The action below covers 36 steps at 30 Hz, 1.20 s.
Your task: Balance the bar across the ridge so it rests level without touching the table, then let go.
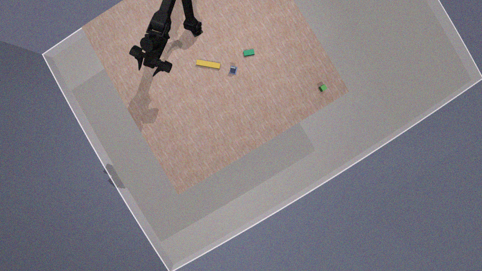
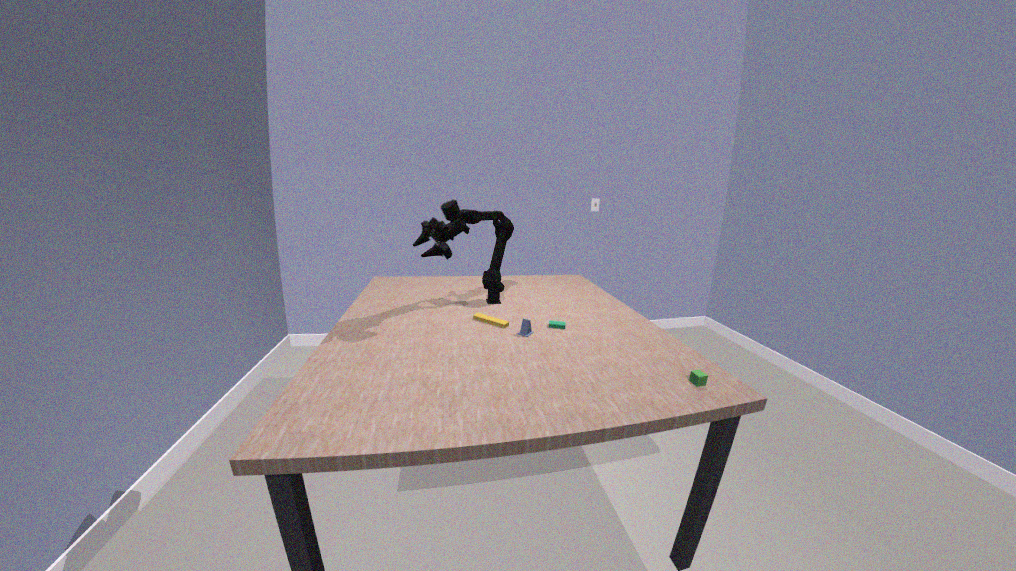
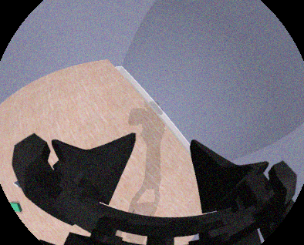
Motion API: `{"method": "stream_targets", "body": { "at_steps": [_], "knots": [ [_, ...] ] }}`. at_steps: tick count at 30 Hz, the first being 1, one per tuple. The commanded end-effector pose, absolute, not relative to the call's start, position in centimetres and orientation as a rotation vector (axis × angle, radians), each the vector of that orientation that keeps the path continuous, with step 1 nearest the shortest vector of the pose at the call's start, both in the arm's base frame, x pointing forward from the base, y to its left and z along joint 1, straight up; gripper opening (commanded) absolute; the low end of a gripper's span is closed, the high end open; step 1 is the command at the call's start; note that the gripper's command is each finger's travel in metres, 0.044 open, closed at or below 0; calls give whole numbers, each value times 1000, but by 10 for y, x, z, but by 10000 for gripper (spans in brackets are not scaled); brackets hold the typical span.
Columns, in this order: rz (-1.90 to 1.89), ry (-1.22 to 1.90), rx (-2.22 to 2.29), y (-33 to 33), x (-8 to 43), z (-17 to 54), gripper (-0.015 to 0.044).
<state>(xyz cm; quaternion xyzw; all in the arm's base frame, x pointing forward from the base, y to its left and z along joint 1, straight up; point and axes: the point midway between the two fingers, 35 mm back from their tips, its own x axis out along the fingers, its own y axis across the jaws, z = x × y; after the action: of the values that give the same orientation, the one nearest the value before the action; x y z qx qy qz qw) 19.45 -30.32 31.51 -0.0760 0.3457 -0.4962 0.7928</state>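
The yellow bar [image 1: 208,64] [image 2: 490,320] lies flat on the table [image 1: 213,129] [image 2: 449,400], one end towards the ridge but apart from it. The small blue ridge [image 1: 233,70] [image 2: 525,328] stands on the table just to the right of the bar in the top and exterior views, with nothing on it. My gripper [image 1: 146,72] [image 2: 418,250] [image 3: 163,140] is open and empty. It hangs high above the table, left of the bar in the top and exterior views, tilted out towards the table's left side. The wrist view does not show the bar.
A flat teal-green block [image 1: 248,52] [image 2: 557,325] [image 3: 15,207] lies near the ridge, on the side away from the bar. A green cube [image 1: 322,87] [image 2: 698,378] sits near the table's front right corner. The arm's base stands behind the bar.
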Motion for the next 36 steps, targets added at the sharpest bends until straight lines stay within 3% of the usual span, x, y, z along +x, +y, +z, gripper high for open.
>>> {"method": "stream_targets", "body": {
  "at_steps": [1, 17, 36],
  "knots": [
    [-904, 884, -227, -283, 214, 282, 315],
    [-174, 1266, -473, -181, 248, 182, 315],
    [651, 1449, -676, -69, 217, 116, 315]
  ]
}}
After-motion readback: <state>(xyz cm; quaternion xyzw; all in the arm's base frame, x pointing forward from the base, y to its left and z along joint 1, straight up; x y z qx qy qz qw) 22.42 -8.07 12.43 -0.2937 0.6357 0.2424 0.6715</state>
